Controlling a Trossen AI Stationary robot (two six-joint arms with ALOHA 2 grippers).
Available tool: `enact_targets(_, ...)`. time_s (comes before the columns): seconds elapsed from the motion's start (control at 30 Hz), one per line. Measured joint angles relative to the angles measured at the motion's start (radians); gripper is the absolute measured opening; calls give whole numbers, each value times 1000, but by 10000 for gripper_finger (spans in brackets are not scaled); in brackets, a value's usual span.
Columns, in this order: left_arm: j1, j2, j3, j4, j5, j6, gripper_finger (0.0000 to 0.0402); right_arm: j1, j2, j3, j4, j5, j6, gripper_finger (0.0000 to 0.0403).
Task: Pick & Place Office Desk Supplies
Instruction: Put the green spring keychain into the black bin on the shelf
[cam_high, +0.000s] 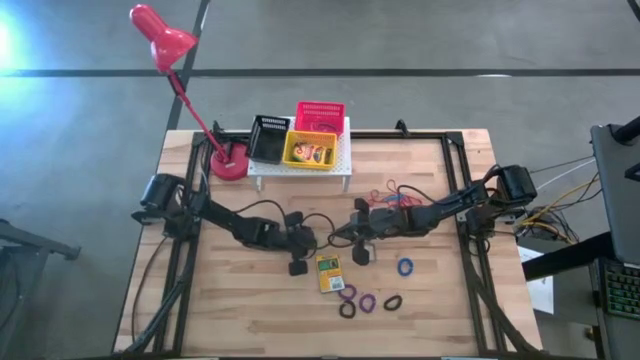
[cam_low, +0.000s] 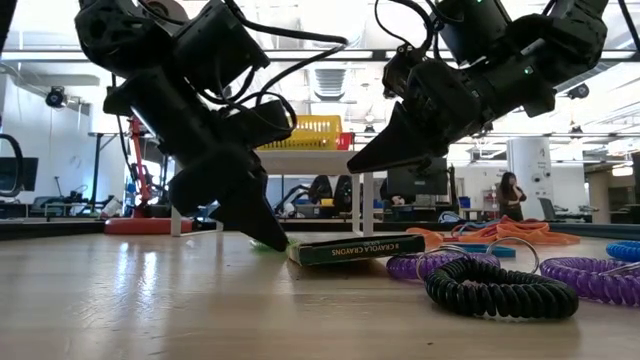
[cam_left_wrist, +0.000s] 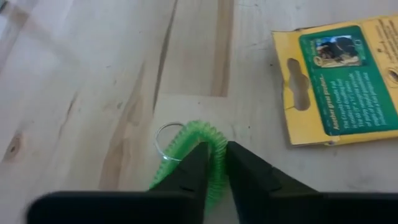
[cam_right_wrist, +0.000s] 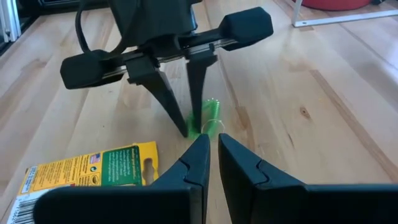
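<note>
A green coiled ring (cam_left_wrist: 202, 132) with a thin metal key ring (cam_left_wrist: 165, 140) lies flat on the wooden table, just left of a yellow-green crayon box (cam_high: 329, 272). My left gripper (cam_left_wrist: 216, 157) slants down onto the coil and is shut on it. My right gripper (cam_right_wrist: 213, 142) hangs shut with nothing in it, above the table just right of the coil, pointing at my left gripper (cam_right_wrist: 191, 127). In the low view my left fingertips (cam_low: 268, 238) reach the tabletop, while my right gripper (cam_low: 356, 166) stays well above it. My left gripper pinches one strand of the green coil (cam_left_wrist: 217, 163) between its two fingers, one finger inside the loop and one outside. The fingers slant down from the table's left side. The coil still lies on the table.
Blue (cam_high: 405, 266), purple (cam_high: 367, 301) and black (cam_high: 392, 301) coils lie right of and in front of the crayon box. Red-orange rubber bands (cam_high: 390, 195) lie behind my right arm. Black (cam_high: 270, 137), red (cam_high: 320, 117) and yellow (cam_high: 308, 152) baskets sit on a white stand, beside a red lamp (cam_high: 230, 162).
</note>
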Motion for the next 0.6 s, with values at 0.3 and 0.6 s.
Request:
enact_targets(0.3, 0, -63, -4, -51, 95, 2, 19, 1, 0, 0, 0, 0, 0, 31)
enact_targets(0.6, 0, -423, -3, -215, 108, -104, 16, 2, 1, 0, 1, 0, -7, 31)
